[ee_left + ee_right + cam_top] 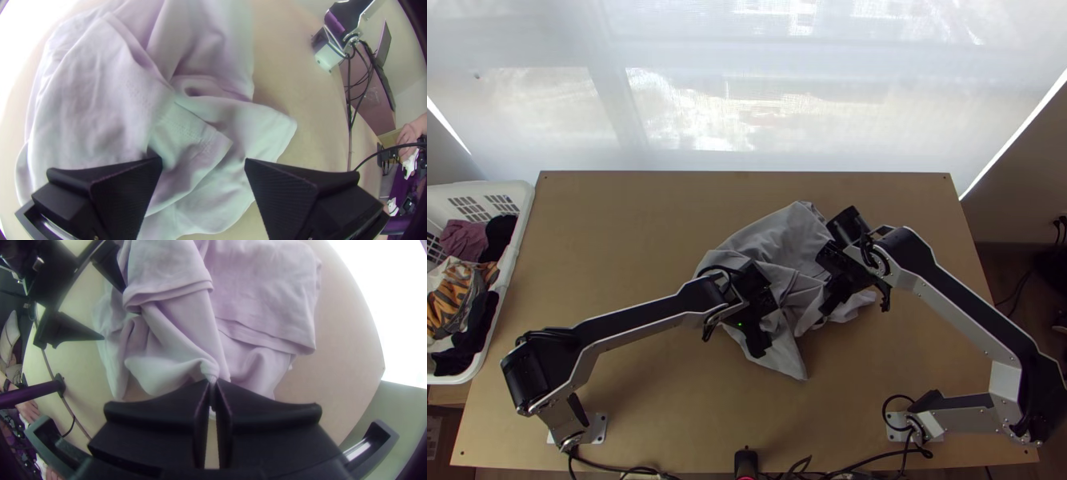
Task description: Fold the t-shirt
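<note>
Right gripper (212,383) pinches bunched t-shirt (783,238); left gripper (203,162), jaws apart. I'm likely spreading cloth; next, left grips edge.

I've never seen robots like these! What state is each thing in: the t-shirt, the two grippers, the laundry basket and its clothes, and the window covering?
T-shirt: bunched and creased, with some layers overlapping
Left gripper: open, over the t-shirt
Right gripper: shut on a pinch of the t-shirt
Laundry basket: open-topped, holding clothes
Clothes: in a loose heap
Window covering: drawn, light coming through
</note>
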Robot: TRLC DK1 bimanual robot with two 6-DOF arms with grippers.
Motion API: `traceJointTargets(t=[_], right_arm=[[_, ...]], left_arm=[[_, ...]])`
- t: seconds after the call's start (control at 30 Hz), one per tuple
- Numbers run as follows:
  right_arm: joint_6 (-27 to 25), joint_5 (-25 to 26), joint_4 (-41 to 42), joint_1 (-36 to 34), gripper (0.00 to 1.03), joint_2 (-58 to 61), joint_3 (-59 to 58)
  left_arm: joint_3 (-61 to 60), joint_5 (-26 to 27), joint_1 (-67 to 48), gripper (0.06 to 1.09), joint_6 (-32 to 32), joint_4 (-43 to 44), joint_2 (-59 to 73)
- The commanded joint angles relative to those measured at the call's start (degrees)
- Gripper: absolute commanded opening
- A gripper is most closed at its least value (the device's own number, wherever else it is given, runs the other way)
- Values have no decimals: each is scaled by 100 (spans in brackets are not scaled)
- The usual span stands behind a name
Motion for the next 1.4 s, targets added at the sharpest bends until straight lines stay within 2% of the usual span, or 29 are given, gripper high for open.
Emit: traceJointTargets(t=[0.0,0.03,0.1,0.13,0.17,0.7,0.83,1.03,1.37], right_arm=[[1,16,-74,-43,3,-66,14],[1,16,-92,-52,3,-101,14],[-8,16,-118,-69,3,-171,-12],[1,16,-127,-78,3,-198,-30],[1,16,-127,-95,3,-233,-48],[1,16,-285,-201,3,-637,-83],[-17,16,-285,-166,3,-664,-171],[-193,51,31,-52,3,-567,-636],[-219,51,365,-342,3,-672,-1058]], left_arm=[[173,2,-8,65,-147,290,322],[173,-25,45,54,-208,404,331],[226,-42,124,25,-226,553,366],[279,-77,176,14,-243,527,410],[296,-95,238,9,-270,536,418],[270,-262,765,9,-577,-62,-751],[147,-253,809,9,-841,-79,-874],[50,-236,897,9,-1043,-71,-865],[32,-192,1416,9,-1052,-536,-1313]])
